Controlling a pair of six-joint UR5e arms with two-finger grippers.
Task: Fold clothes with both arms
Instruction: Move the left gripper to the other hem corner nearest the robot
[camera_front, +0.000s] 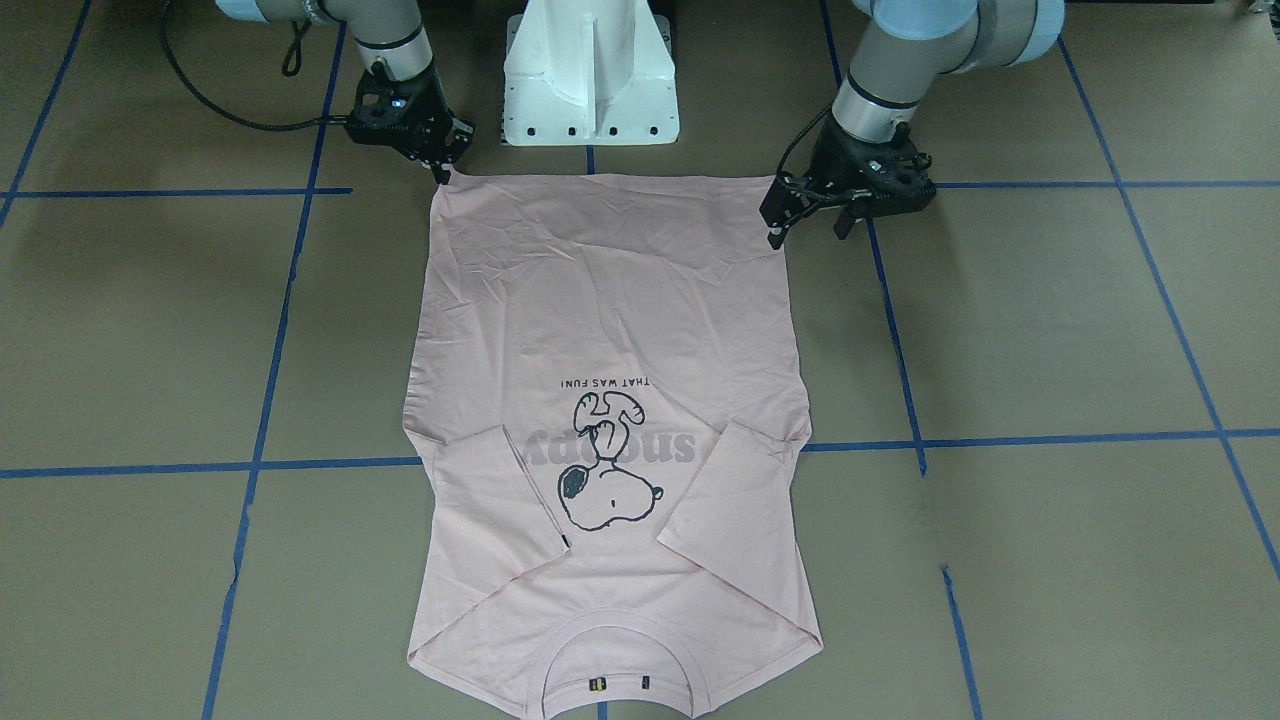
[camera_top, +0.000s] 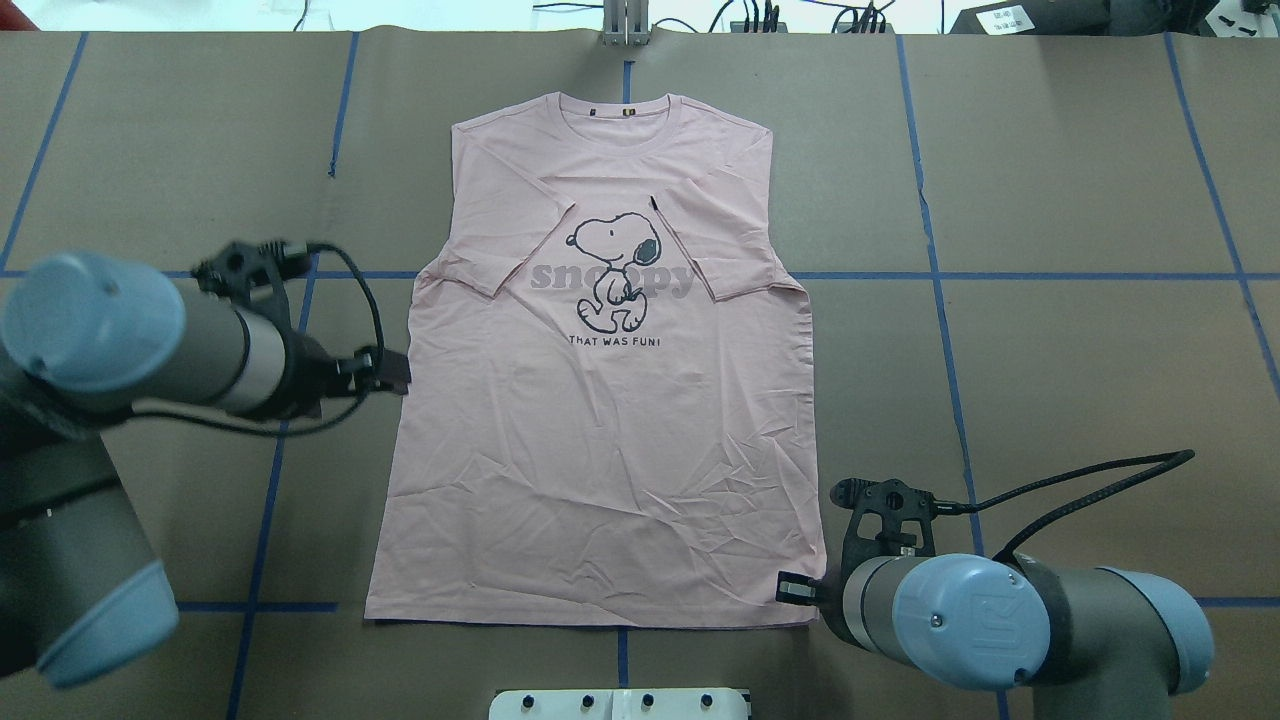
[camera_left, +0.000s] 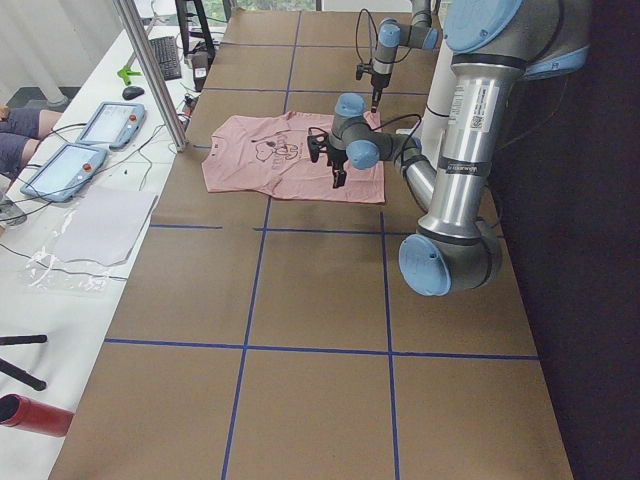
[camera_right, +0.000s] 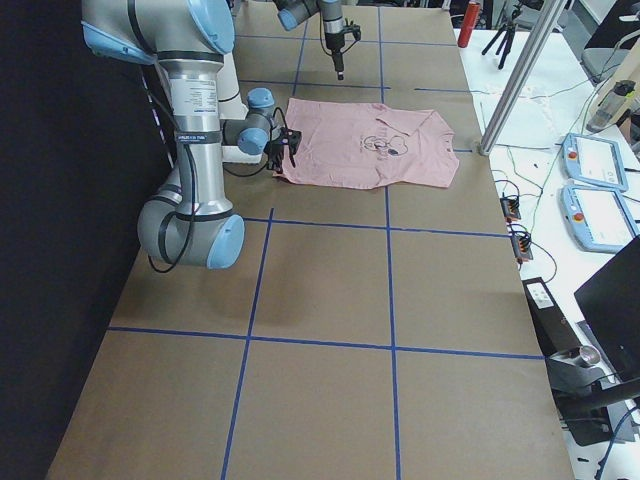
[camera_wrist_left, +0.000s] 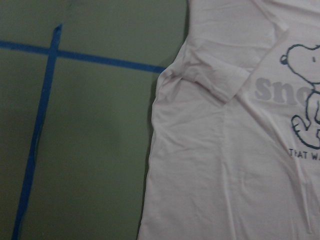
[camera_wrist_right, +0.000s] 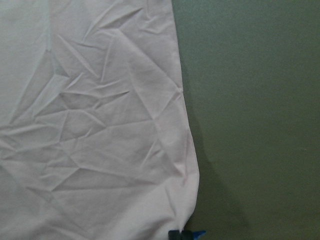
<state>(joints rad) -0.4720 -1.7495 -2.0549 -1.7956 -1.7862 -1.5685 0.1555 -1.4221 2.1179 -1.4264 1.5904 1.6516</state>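
Left gripper hangs low with fingers spread, while right gripper points downward, fingers shut on the shirt's edge.

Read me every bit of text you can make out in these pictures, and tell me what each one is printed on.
"snoopy": grey lettering across the front of the pink T-shirt.
"THAT WAS FUN!": small black print under the dog drawing on the same shirt.
Collar tags: too small to read.
Mark on the right arm: too blurred to read.
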